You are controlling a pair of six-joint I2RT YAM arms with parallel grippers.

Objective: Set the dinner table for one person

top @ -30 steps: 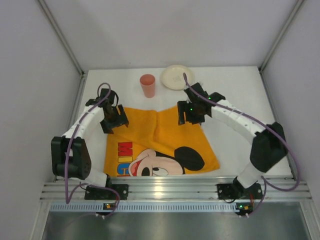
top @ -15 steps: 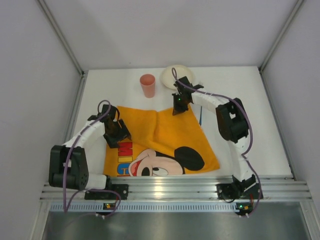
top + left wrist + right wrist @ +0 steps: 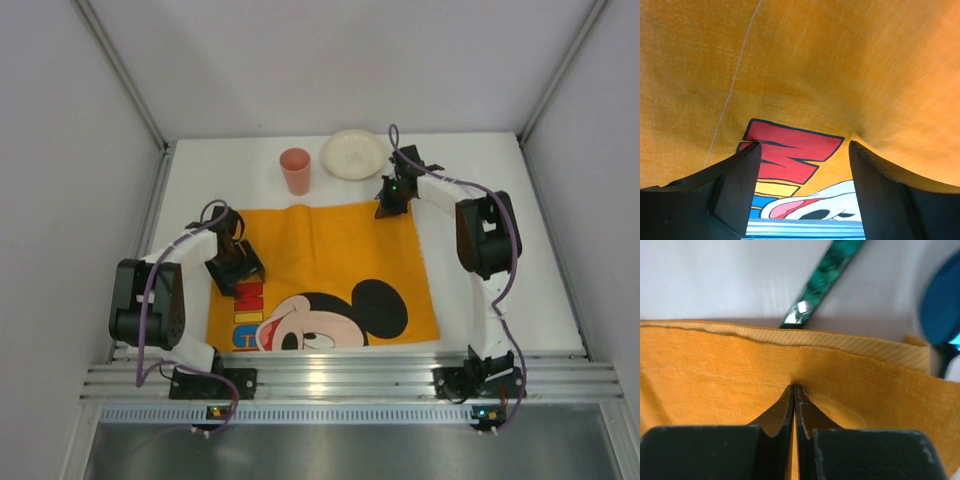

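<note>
Right jaws pinch the mat [image 3: 330,270] at its far edge — left jaws spread wide.
The pinched fold is near the mat's far right corner; the left jaws hang over its left side. The mat lies on the white tabletop [image 3: 505,215], cup [image 3: 295,170] and plate [image 3: 353,153] beyond.

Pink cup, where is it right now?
In the top view, the pink cup stands upright near the far edge of the table, just left of the pale plate and just beyond the orange cloth.
</note>
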